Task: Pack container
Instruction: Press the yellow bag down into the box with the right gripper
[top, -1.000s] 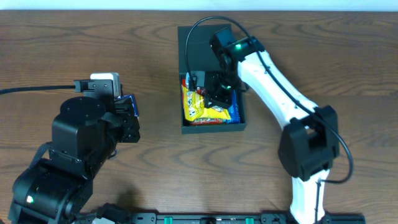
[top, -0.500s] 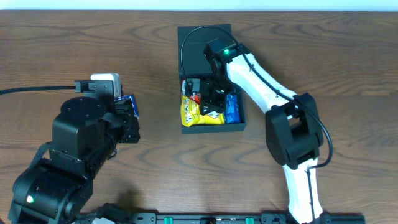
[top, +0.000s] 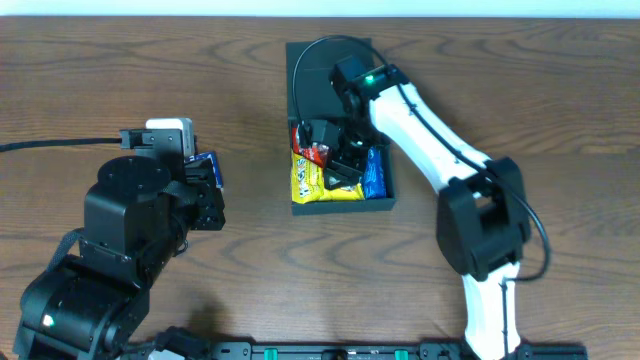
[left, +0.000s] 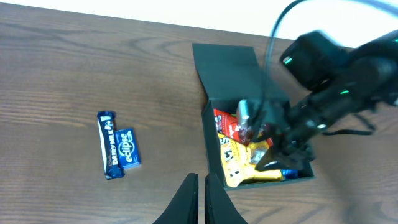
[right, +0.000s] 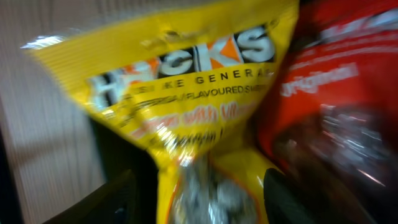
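Note:
The container (top: 381, 204), a dark teal box with its flap lid (top: 325, 68) laid open at the back, stands mid-table. Inside lie a yellow snack packet (top: 311, 178), a red packet (top: 319, 153) and a blue packet (top: 376, 172). My right gripper (top: 342, 163) reaches down into the box. In the right wrist view its fingers (right: 112, 198) stand wide apart on either side of the yellow packet (right: 193, 93), with the red packet (right: 336, 106) beside it. My left gripper (left: 202, 190) hovers shut and empty over the table, left of the container (left: 214, 112).
Two blue snack packets, a Dairy Milk bar (left: 108, 144) and an Eclipse pack (left: 127, 148), lie side by side on the wooden table left of the box. In the overhead view my left arm (top: 140, 220) partly covers them.
My right gripper has gone from shut to wide open over the yellow packet inside the container, and its arm has shifted slightly. The left arm has not moved.

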